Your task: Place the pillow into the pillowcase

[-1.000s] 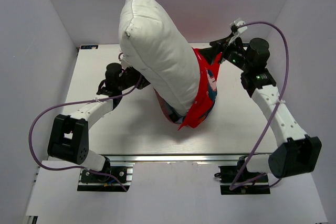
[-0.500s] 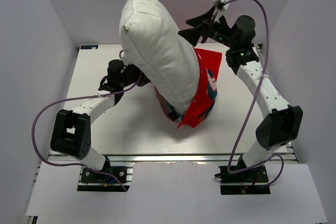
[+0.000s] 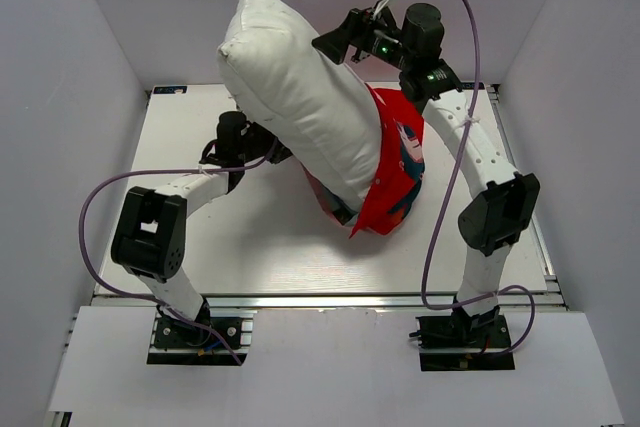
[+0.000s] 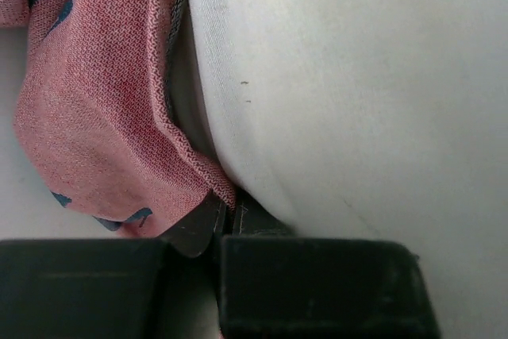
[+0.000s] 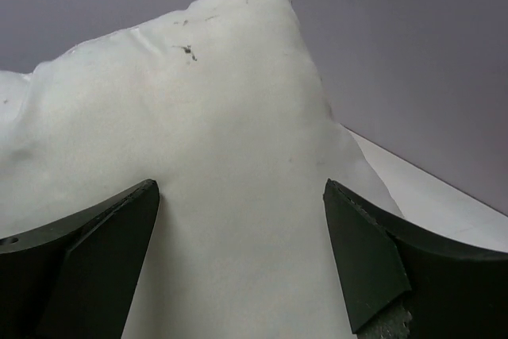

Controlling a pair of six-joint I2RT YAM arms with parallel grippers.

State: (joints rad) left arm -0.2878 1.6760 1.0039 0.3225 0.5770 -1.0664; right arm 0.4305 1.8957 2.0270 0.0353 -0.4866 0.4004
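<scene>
Table (image 3: 250, 247): white top nearest the arm bases; the bundle stands on it further back.
Left gripper (image 4: 226, 216): fingers pressed together on the hem of the pillowcase (image 3: 395, 182), pink lining showing. White pillow cloth lies right against the fingertips.
Pillowcase: bunched low around the pillow's bottom end, mouth upward. Its left rim is in the left gripper; its right rim hangs free, below and nearer than the right gripper.
Pillow (image 3: 295, 97): standing tilted, lower end inside the case. The greater part rises bare above the left gripper and leans toward the far left.
Right gripper (image 5: 240, 188): jaws spread wide, nothing held. The upper pillow face is directly ahead of the fingertips, probably not touching, though the wrist view is too close to be sure.
Done: bottom end seated in the opening.
Left to do: most of the pillow is uncovered. It likely needs pressing down from the top while the hem is drawn up, then the corners settled.
</scene>
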